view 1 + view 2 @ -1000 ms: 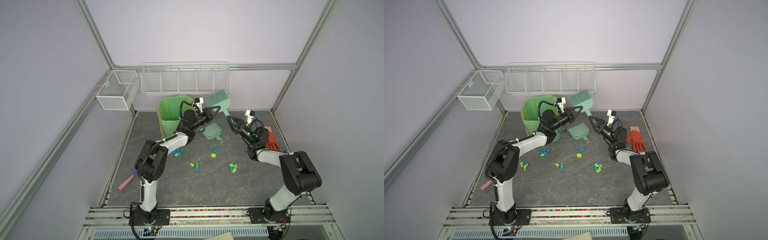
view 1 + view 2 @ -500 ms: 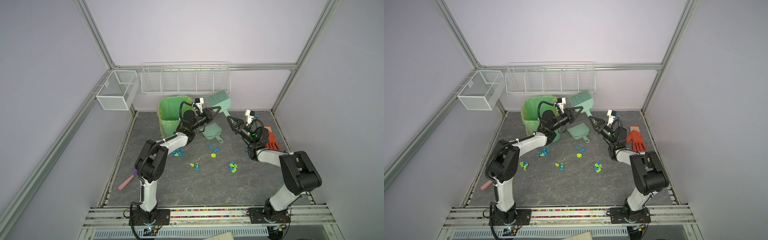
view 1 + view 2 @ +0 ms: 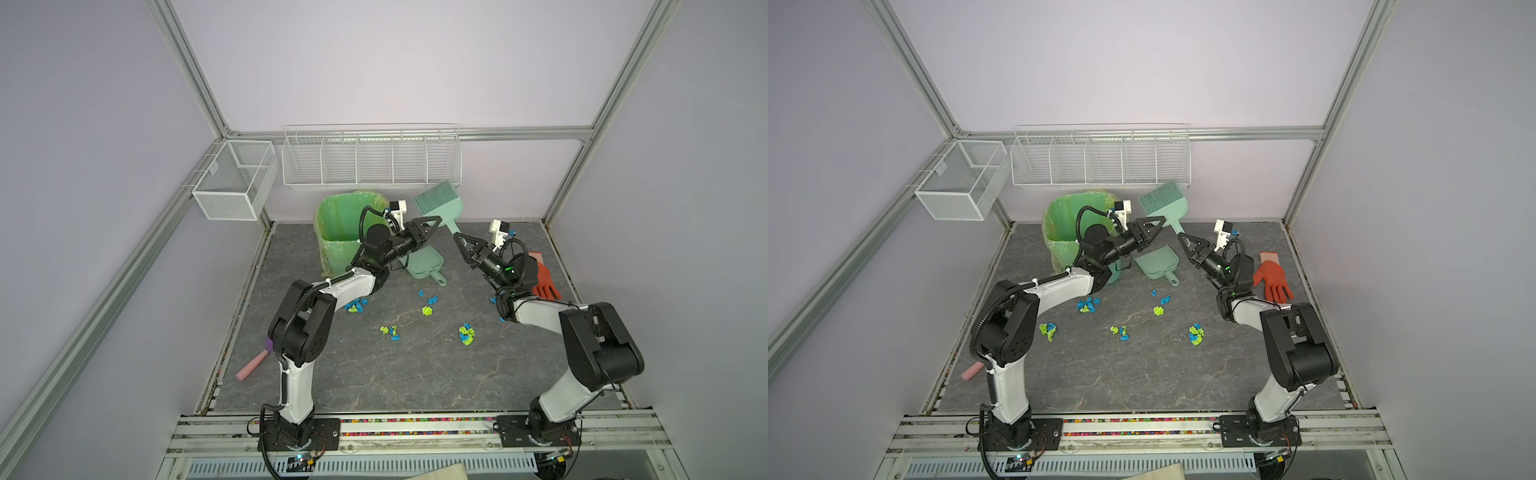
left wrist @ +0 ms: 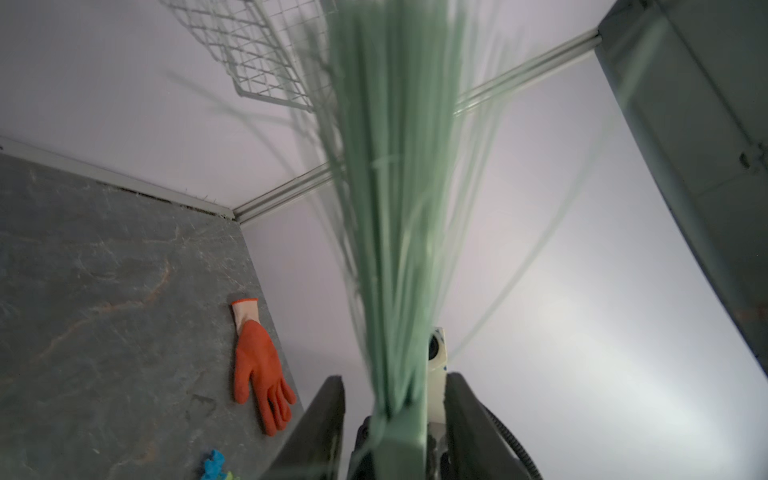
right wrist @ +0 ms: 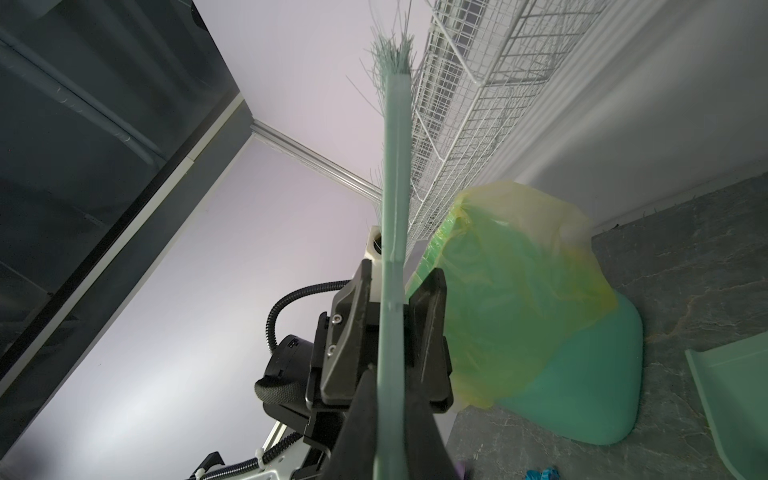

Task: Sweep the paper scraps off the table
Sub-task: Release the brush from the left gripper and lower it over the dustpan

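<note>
Grips brush (image 3: 439,200) by handle in closed right gripper (image 3: 456,237). Flanks brush neck with left gripper (image 3: 435,221), jaws parted, not clamping. Leaves paper scraps (image 3: 466,334) scattered across middle of worktop (image 3: 395,374), near dustpan (image 3: 424,262). Judged: no sweeping done; all remaining.

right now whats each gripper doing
left gripper: open, jaws either side of the brush
right gripper: closed, holding the brush handle

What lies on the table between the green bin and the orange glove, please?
The mint dustpan, nearer the bin than the glove, in both top views.
</note>
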